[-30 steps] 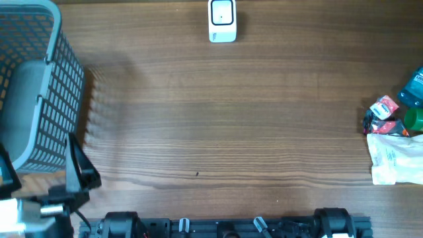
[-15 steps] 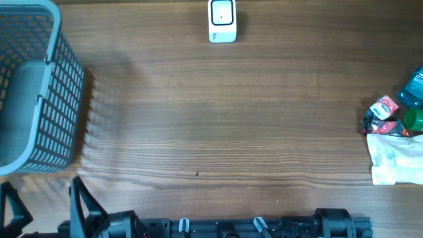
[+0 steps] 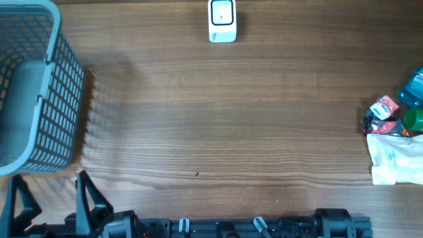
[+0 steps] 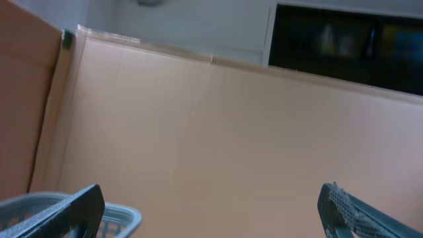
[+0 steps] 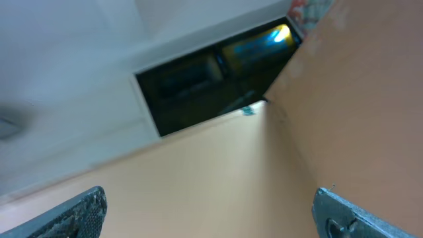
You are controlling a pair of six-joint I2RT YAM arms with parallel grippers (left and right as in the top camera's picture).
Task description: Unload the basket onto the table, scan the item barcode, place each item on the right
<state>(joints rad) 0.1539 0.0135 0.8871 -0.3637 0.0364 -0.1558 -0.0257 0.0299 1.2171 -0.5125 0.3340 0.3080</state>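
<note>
The white barcode scanner [image 3: 222,21] stands at the table's far edge, in the middle. A small pile of items lies at the right edge: a blue bottle [image 3: 412,87], a red and white packet [image 3: 383,108], a green item [image 3: 414,119] and a white pouch [image 3: 395,158]. No barcode can be made out. My left gripper [image 3: 53,198] is open and empty at the near left corner, just in front of the basket; its fingers [image 4: 73,208] frame a cardboard wall. In the right wrist view my right gripper [image 5: 211,221] is open and empty, pointing upward; the overhead view does not show it.
A grey mesh basket [image 3: 63,99] fills the left end of the table, and its rim [image 4: 122,215] shows in the left wrist view. Cardboard walls [image 4: 218,132] surround the workspace. The arm bases [image 3: 231,226] line the near edge.
My left gripper has drawn back from beside the basket's near right corner to the near left edge of the table. The items and the scanner have not moved.
</note>
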